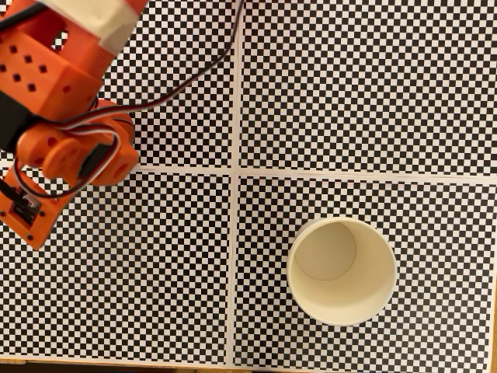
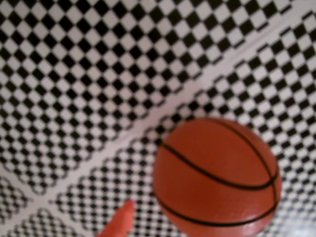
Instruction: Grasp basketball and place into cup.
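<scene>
Hand's orange fingertip is glimpsed at the wrist view's bottom edge, its spread untellable; the basketball is seen just right of it.

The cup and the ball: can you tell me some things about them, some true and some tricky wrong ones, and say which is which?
1. The cup stands upright with its mouth open. True.
2. There is a ball inside the cup in the fixed view. False: its pale inside is bare.
3. The basketball has thin black lines on it. True.
4. The basketball lies on a plain blue cloth in the wrist view. False: it lies on the black-and-white checkered surface.
5. The orange arm is touching the cup in the fixed view. False: it sits at the upper left, well apart from the cup.
</scene>
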